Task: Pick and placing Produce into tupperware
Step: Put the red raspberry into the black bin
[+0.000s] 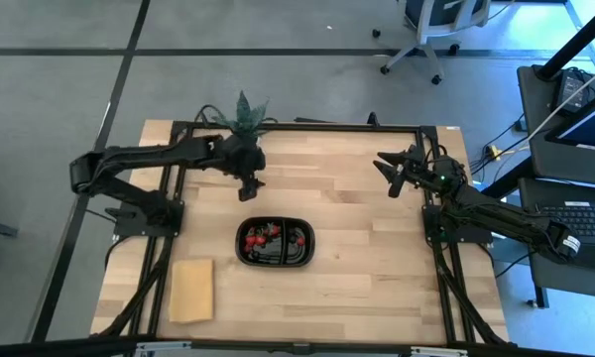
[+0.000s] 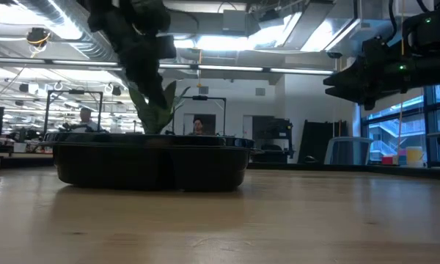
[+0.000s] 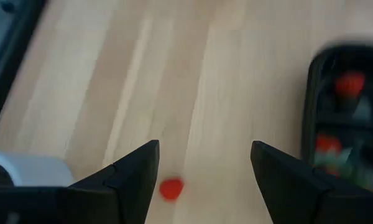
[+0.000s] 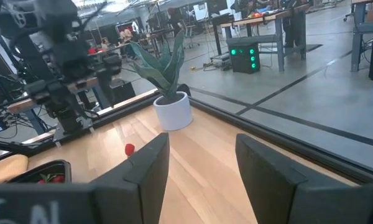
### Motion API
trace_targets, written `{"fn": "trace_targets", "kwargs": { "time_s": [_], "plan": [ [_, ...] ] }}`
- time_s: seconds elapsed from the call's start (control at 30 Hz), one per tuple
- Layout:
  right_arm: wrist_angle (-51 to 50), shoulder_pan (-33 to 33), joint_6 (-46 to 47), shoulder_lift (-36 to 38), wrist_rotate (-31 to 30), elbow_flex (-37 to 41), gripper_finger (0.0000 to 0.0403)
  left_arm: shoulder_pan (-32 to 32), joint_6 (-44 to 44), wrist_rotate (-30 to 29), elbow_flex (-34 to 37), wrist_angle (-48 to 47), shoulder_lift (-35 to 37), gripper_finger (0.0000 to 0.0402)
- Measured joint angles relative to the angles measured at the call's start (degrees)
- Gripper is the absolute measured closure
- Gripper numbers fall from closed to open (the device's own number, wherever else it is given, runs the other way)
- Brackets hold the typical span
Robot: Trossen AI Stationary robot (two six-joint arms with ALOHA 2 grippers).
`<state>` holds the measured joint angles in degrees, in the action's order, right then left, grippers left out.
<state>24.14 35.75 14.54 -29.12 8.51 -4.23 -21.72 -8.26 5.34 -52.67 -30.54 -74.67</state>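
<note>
Left claw [image 3: 202, 177] open above red produce [image 3: 171, 188], tupperware [image 1: 275, 243] unlabelled

Left wrist view's blurred; tupperware [image 3: 348, 118] cut off at right edge. From the low view I can't see inside it — wall hides the produce.

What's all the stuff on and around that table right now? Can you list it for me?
Tray: one, black, oval, two compartments, middle of the table.
Berries: several, mostly red, inside the tray, mostly its left compartment.
Loose berry: one, red, on bare wood outside the tray, below the left gripper.
Plant: one, green, white pot, far edge of the table.
Block: one, tan, flat, near-left corner.
Table: one, light wood.
Office chair: one, on the floor beyond the table.
Left gripper: open, raised beside the plant, above the loose berry.
Right gripper: open, raised at the table's far right.
</note>
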Motion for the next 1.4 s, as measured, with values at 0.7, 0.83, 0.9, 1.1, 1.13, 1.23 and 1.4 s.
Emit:
{"fn": "trace_targets", "kwargs": {
  "time_s": [0.7, 0.83, 0.9, 1.1, 1.13, 1.23, 1.4],
  "plan": [
    [-0.04, 0.0, 0.05, 0.0, 0.0, 0.0, 0.0216, -4.18, -18.0, -0.37, -9.9, -15.01, -21.83, 0.0154],
    [-0.29, 0.0, 0.0, -0.01, -0.01, 0.0, 0.0216, -3.97, -19.35, -2.99, -9.9, -14.43, -24.17, 0.0154],
    [-0.71, 0.0, 0.0, -0.02, 0.0, 0.0, 0.0216, -3.99, -19.38, -3.27, -9.9, -14.11, -25.29, 0.0154],
    [-4.05, 0.0, 0.22, -0.02, 0.0, 0.0, 0.0216, -3.58, -19.35, -4.37, -9.92, -12.44, -28.04, 0.0154],
    [-4.24, 0.01, 0.23, -0.02, 0.0, 0.0, 0.0216, -3.38, -19.38, -4.48, -9.92, -12.54, -28.41, 0.0154],
    [-4.37, 0.0, 0.2, -0.02, 0.0, 0.0, 0.0216, -2.99, -19.38, -4.65, -9.92, -12.61, -29.31, 0.0156],
    [-4.35, 0.01, 0.2, 0.0, 0.0, 0.0, 0.0216, -2.05, -19.38, -5.33, -9.92, -12.3, -29.34, 0.0177]
  ]
}}
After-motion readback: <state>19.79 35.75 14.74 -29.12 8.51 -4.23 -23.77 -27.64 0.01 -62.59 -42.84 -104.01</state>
